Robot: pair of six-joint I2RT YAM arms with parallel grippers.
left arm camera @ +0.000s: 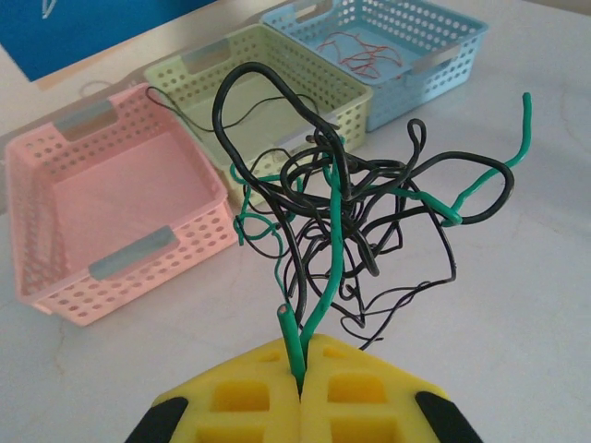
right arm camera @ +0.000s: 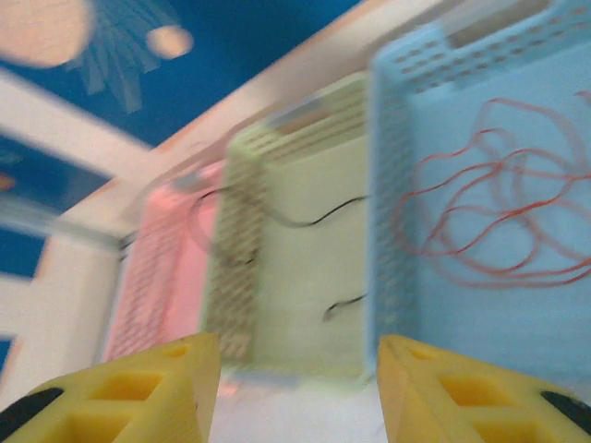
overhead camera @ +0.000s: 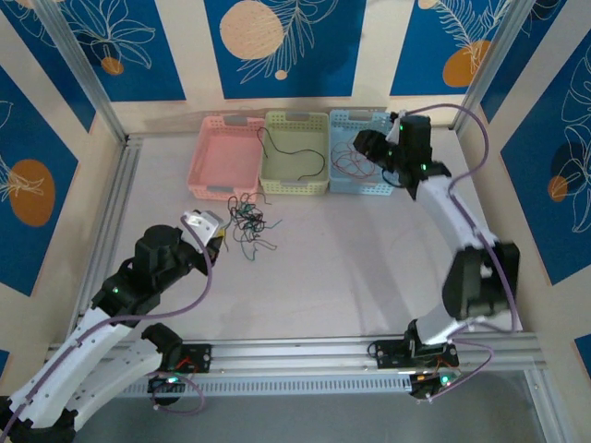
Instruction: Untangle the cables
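White table [overhead camera: 351, 268], three baskets in a row at the far edge: pink basket [overhead camera: 222, 152] empty, green basket [overhead camera: 294, 189] in the middle, blue basket [overhead camera: 355, 117] on the right. Looks like sorting by colour, one basket per wire colour. Right arm [overhead camera: 462, 231] reaches to the blue basket, and the right gripper [right arm camera: 300, 355] hangs over its near edge with jaws well apart and nothing between them. My read is a drop-off spot, since the red wires [right arm camera: 489, 203] lie loose on the blue basket floor right under it. Left arm [overhead camera: 120, 305] is bent low at the near left. The left gripper [left arm camera: 300, 383] is closed tight on one green wire [left arm camera: 332, 268], pinched near its end, probably so that strand can be drawn out of the knot. The cables [overhead camera: 247, 223], a clump of black and green strands, hang in the air from the left gripper just in front of the pink and green baskets, right beside the left fingers; wrist view shows the clump lifted and spread. A single black wire [overhead camera: 295, 161] lies in the green basket. Task partly done: the clump is not yet apart.
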